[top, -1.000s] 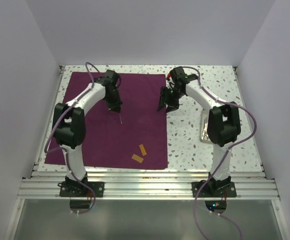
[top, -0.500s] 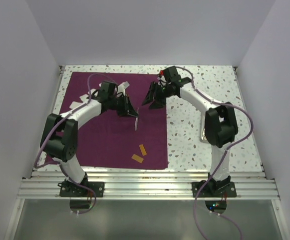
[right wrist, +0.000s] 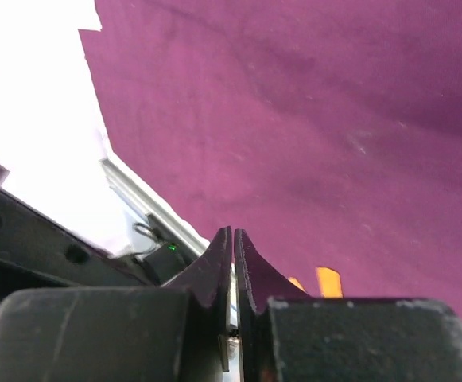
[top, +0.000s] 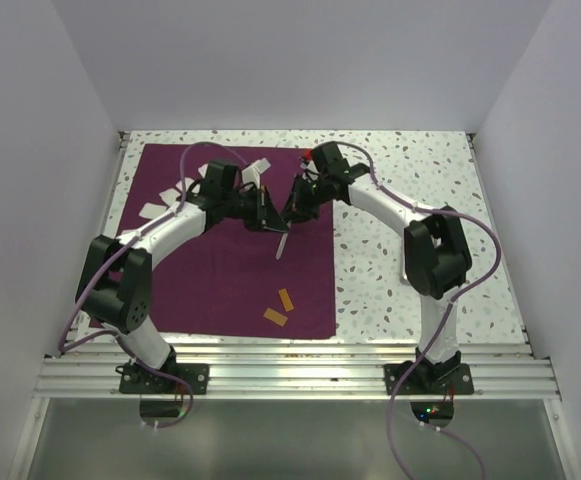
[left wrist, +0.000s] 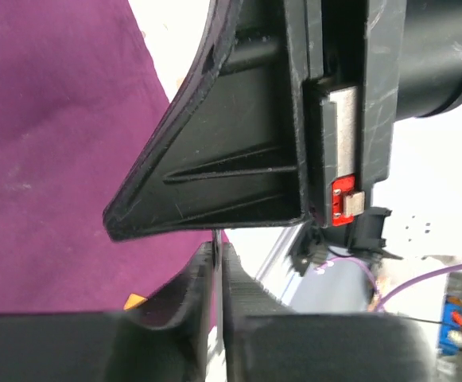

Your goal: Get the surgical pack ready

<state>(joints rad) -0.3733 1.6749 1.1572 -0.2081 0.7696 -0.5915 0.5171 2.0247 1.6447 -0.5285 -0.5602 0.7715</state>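
Tabletop [top: 420,170] of white speckled stone-look, boxed by plain white walls [top: 300,60] on three sides, with an aluminium rail [top: 300,372] along the near edge. Spread flat over the left half: the surgical pack [top: 220,285], a deep purple-maroon matte sheet, square-cornered, barely creased, reaching from near the far edge almost to the rail. Lying on its near right part, two small orange tabs [top: 286,298], just beside each other. Meeting above its far right part, tip to tip: left gripper [top: 270,218] and right gripper [top: 292,207]. Left gripper just starting to open around a thin pale sliver [top: 282,246] hanging down over the cloth, seen from the left wrist as a hairline between the ribbed fingers [left wrist: 191,286]. Right gripper closed, fingers [right wrist: 211,274] pressed together; something pale low in their seam, but whether gripped or only behind them, cannot tell. Sliver too thin to name. A few white slips [top: 156,210] along the left arm, on the cloth or on the arm's cable, impossible to say. Far strip of the pack partly hidden under both arms. Wrist views filled mostly by black gripper bodies and purple cloth, with blown-out white beyond the cloth's edge.
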